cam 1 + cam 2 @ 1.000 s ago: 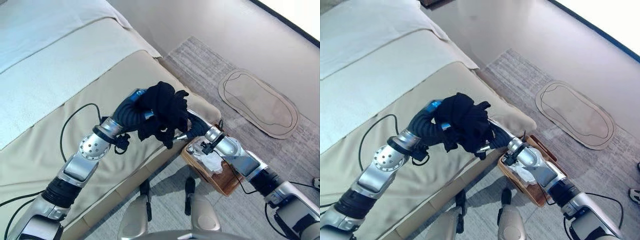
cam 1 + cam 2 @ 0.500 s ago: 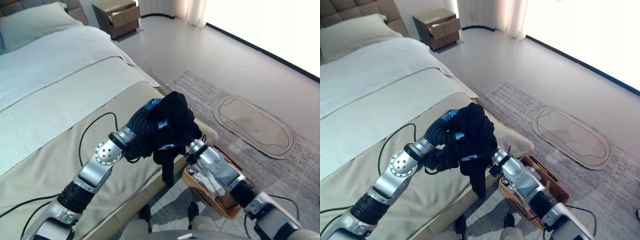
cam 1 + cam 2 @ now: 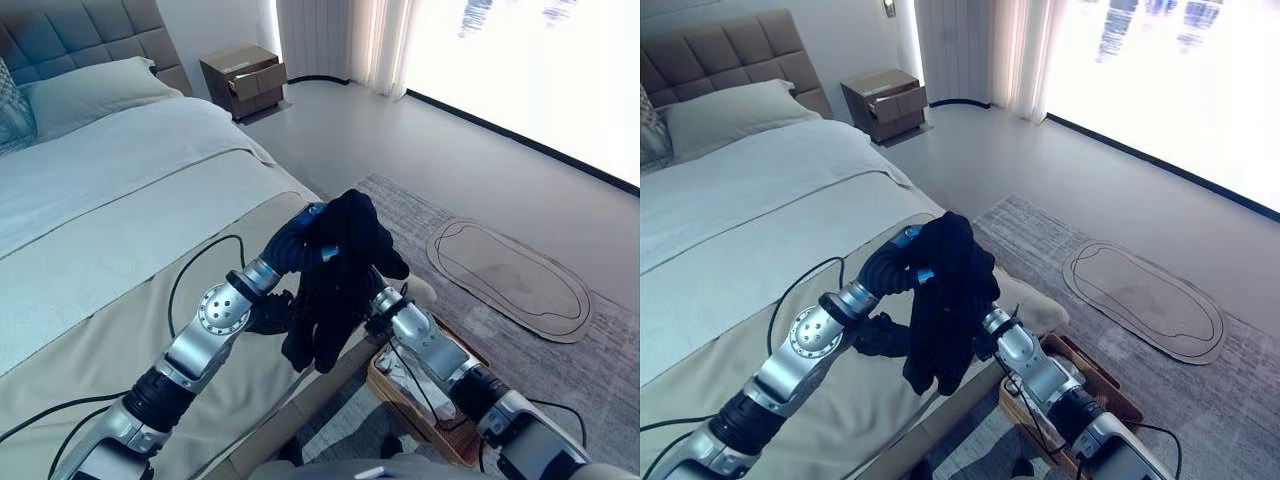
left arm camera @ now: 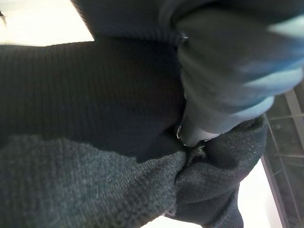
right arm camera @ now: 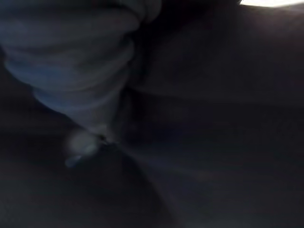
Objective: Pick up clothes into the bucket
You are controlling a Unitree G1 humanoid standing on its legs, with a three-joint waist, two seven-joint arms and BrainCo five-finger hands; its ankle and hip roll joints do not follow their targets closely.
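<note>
So the black garment (image 3: 338, 280) is up in the air over the corner of the bed (image 3: 120, 230), bunched at the top and hanging long-ways straight down, its loose end dangling toward the mattress edge. Left hand (image 4: 223, 85) is buried in the top of the bundle, arm bent and reaching up from the lower left; its wrist view shows fingers curled into the knit fabric, pinching a fold. Right hand (image 5: 80, 90) comes in from the lower right behind the cloth; can't tell what its fingers are doing. The wooden basket (image 3: 425, 405) sits on the rug (image 3: 560, 370) below the right arm, with something white (image 3: 400, 372) inside.
</note>
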